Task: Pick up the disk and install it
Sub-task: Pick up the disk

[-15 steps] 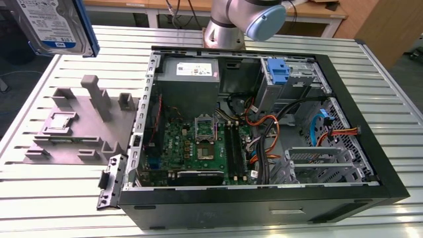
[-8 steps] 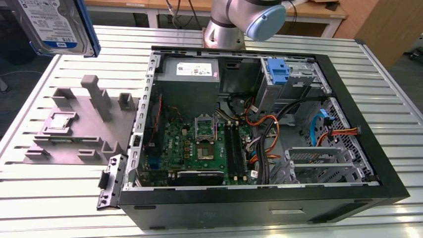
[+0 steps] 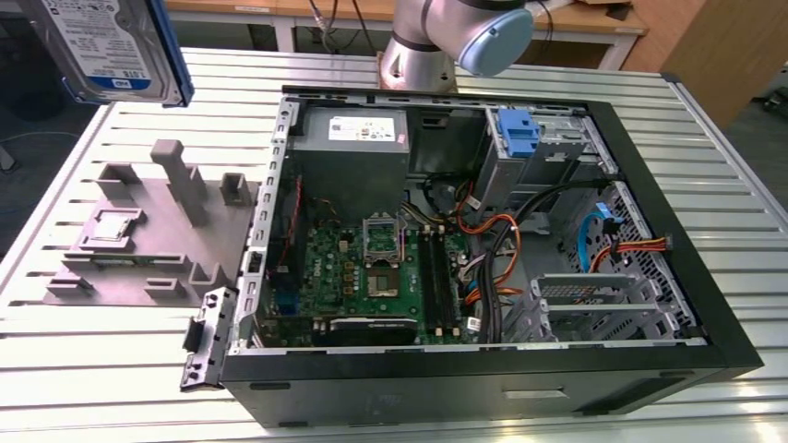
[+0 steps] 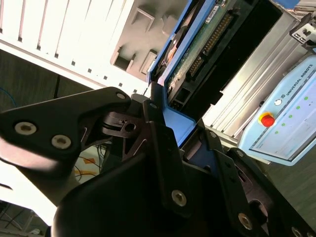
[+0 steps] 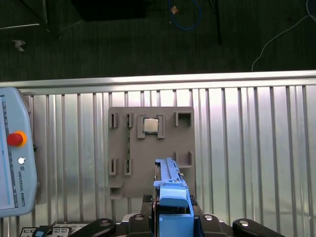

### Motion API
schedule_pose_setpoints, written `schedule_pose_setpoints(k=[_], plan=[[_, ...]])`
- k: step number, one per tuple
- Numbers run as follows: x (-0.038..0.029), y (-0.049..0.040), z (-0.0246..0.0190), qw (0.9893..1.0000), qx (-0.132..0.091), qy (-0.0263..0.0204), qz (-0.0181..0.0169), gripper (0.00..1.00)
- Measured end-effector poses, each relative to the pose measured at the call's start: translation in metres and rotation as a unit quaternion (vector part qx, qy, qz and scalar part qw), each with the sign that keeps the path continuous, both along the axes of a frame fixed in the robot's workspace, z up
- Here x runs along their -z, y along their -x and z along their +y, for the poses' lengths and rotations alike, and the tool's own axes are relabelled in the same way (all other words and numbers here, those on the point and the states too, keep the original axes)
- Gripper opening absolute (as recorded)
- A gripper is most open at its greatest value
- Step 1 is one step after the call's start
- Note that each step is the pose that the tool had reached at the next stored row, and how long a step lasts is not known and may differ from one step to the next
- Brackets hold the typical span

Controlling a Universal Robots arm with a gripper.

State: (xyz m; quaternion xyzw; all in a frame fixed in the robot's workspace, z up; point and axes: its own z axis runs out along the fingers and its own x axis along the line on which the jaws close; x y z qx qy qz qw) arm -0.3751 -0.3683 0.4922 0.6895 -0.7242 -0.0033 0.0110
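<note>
The disk (image 3: 105, 46), silver-grey with a blue-and-white label and blue rails, hangs in the air above the table's far corner at the exterior view's left. It is well clear of the open computer case (image 3: 493, 231). In the second wrist view my gripper (image 4: 180, 126) is shut on the disk (image 4: 197, 44), its black fingers (image 4: 160, 133) clamping the blue rail end. The first wrist view looks down the disk (image 5: 170, 190) edge-on, with the gripper (image 5: 173, 222) behind it and the grey fixture plate (image 5: 148, 148) beneath.
The grey fixture plate (image 3: 136, 240) with upright posts lies beside the case and carries a small chip (image 5: 150, 126). Inside the case, a blue bracket (image 3: 518, 134) sits in the far bay and a metal drive cage (image 3: 591, 300) stands near the front. A teach pendant (image 5: 15, 163) lies on the table.
</note>
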Motion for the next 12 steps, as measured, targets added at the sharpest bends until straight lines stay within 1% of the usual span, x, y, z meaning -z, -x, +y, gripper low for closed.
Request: schedule_pose_setpoints(k=[3,4,9,12], plan=[[0.0001,-0.0013,-0.0002,1.0,0.0,0.0,0.0,0.36],[0.0002,-0.0013,-0.0008,1.0,0.0,0.0,0.0,0.36],[0.0011,-0.0016,-0.0104,1.0,0.0,0.0,0.0,0.36],[0.0022,-0.0047,-0.0122,1.0,0.0,0.0,0.0,0.36]])
